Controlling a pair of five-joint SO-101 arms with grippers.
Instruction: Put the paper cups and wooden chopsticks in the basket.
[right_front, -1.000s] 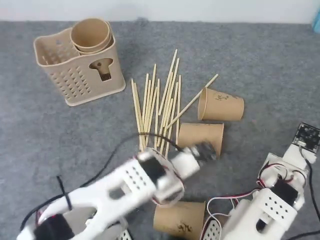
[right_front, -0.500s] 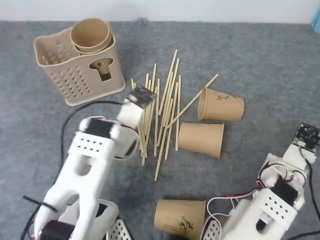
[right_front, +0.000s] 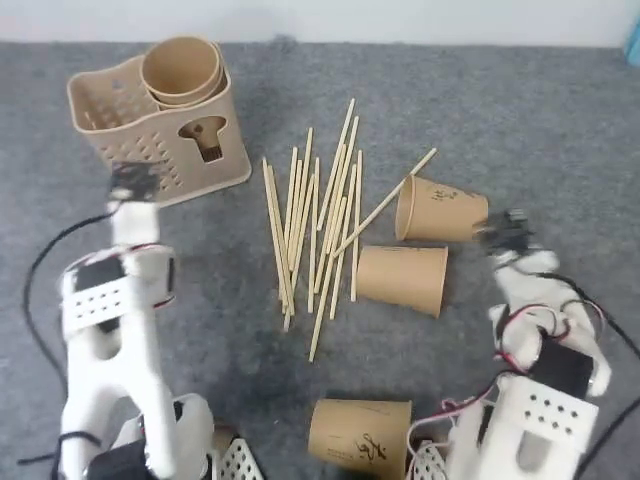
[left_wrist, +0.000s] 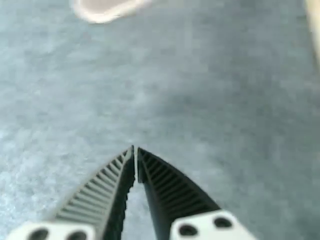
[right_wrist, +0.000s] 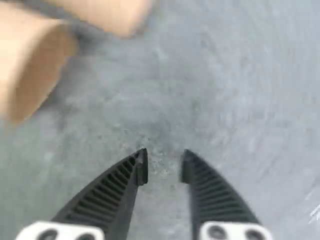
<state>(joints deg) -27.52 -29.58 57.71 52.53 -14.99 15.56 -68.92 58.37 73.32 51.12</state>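
The beige basket (right_front: 150, 150) stands at the back left with stacked paper cups (right_front: 182, 68) inside. Several wooden chopsticks (right_front: 318, 215) lie spread on the grey carpet mid-table. Three paper cups lie on their sides: one at the right (right_front: 442, 208), one below it (right_front: 402, 278), one at the front (right_front: 360, 435). My left gripper (right_front: 130, 182) hangs just in front of the basket, shut and empty (left_wrist: 135, 149). My right gripper (right_front: 500, 232) sits beside the base of the right cup, slightly open over bare carpet (right_wrist: 164, 162), with two cups (right_wrist: 30, 65) ahead of it.
Grey carpet covers the table. Both arm bases and their cables (right_front: 540, 400) fill the front edge. Open carpet lies between the basket and the chopsticks, and to the right of the cups.
The left arm swung from the front middle across the chopsticks to the left, ending by the basket. The right arm unfolded from the front right corner toward the cups.
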